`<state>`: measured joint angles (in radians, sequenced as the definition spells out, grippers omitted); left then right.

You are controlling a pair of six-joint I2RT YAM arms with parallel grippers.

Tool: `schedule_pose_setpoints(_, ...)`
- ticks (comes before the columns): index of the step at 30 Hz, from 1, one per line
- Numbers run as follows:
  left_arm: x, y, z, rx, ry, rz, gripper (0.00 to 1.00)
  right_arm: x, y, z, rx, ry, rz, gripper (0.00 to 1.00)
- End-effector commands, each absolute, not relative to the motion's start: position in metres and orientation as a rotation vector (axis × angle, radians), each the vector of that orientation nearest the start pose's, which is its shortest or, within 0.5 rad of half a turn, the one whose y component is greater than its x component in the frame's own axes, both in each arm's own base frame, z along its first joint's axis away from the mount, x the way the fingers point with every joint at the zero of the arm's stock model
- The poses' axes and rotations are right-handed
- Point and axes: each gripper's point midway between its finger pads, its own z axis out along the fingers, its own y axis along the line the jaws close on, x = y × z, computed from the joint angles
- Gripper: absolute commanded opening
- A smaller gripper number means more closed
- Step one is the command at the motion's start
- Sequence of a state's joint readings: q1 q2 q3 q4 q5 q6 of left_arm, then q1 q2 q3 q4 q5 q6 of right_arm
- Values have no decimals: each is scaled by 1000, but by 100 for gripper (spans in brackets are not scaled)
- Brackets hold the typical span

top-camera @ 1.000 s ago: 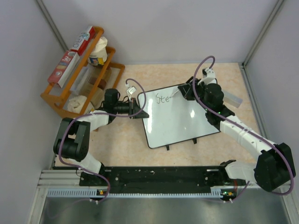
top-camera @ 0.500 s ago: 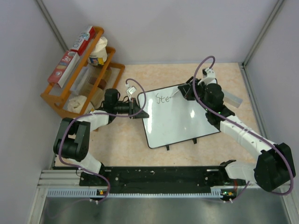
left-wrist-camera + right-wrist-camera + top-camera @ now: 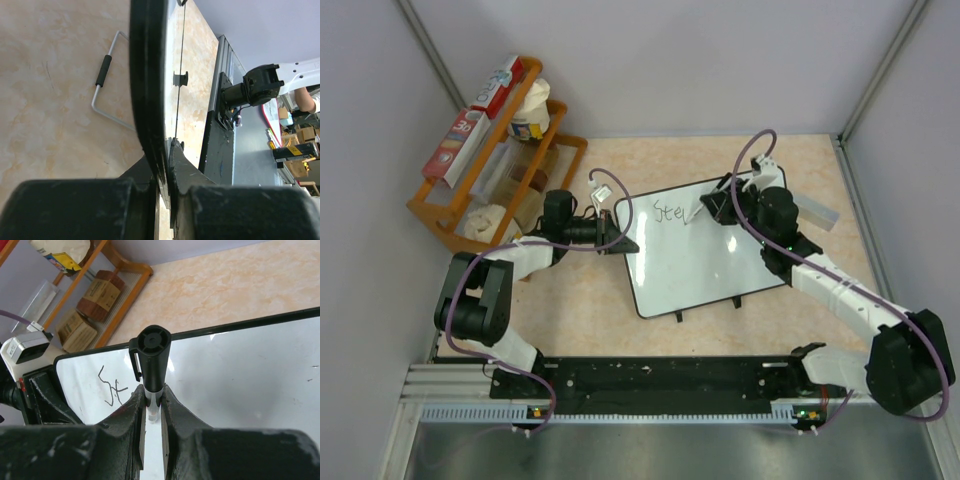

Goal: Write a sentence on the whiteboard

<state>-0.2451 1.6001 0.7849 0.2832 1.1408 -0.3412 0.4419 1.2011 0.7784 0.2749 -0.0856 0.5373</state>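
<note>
Lengthened the sentence (image 3: pixel 669 212) past "Ste", marker (image 3: pixel 151 356) pinched in right gripper (image 3: pixel 714 206), partly written whiteboard (image 3: pixel 705 268) lying lengthwise beneath that claw, left gripper (image 3: pixel 618 235) clamping its rim.

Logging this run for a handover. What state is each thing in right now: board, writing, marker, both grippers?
whiteboard: flat on the table, one edge clamped.
sentence: just begun, only the first few letters written.
marker: gripped, tip down at the board.
left gripper: shut on the whiteboard rim.
right gripper: shut on the marker.
</note>
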Motion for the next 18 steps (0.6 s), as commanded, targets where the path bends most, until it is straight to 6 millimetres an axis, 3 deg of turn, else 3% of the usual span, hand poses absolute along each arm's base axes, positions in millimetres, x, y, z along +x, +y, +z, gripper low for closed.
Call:
schedule_pose_setpoints(1,286,-241,83,758,2058,-1311,0,353,203,242,12,1779,780,0)
schedule_pose_setpoints(8,286,-241,83,756,2061,-1310,0,349,204,244,9,1773,795,0)
schedule_pose_setpoints(18,286,-241,83,759,2060,-1313,0,351,207,304,16,1634,864,0)
